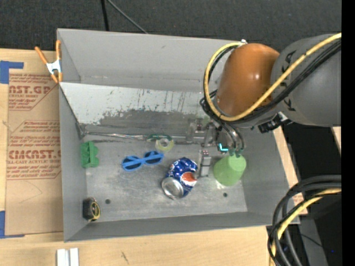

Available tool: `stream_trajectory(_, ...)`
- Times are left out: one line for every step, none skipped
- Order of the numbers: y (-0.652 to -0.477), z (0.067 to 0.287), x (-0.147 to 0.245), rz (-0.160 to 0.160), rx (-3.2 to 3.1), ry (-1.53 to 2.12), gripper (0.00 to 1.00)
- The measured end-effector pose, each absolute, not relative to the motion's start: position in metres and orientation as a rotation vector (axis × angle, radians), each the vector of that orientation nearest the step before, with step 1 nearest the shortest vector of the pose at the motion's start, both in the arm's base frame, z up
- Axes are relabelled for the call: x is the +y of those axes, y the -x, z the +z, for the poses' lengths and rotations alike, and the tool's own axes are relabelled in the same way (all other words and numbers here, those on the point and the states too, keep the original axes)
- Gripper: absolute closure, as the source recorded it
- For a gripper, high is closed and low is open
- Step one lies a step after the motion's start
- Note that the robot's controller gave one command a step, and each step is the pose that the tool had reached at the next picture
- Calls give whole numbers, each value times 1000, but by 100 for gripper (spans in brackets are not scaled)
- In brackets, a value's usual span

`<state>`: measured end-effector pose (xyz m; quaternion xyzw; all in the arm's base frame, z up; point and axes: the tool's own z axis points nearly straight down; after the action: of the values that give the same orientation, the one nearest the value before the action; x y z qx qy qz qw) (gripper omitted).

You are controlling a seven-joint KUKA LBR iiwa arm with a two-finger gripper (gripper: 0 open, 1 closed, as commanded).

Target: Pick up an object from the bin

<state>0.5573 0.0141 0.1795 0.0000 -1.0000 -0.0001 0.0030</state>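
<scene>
Orange wrist cover (247, 79) on top; gripper (206, 158) beneath, between crushed blue can (181, 177) and light-green rounded object (229, 169). We can't tell gripper state; can lettering unreadable.

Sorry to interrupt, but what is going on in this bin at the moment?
The robot arm reaches into the grey bin from the right. Its gripper is down between a crushed blue can and a pale green cup-like thing, with nothing visibly held. Blue sunglasses, a tape roll, a green block and a small black-and-yellow thing lie further left.
</scene>
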Motion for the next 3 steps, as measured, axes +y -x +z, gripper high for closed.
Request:
stream_trajectory(-562,67,-2,0,-3117,335,0)
stream_trajectory(-565,72,-2,-1,-3125,334,100)
stream_trajectory(-546,199,-16,0,-3139,271,100)
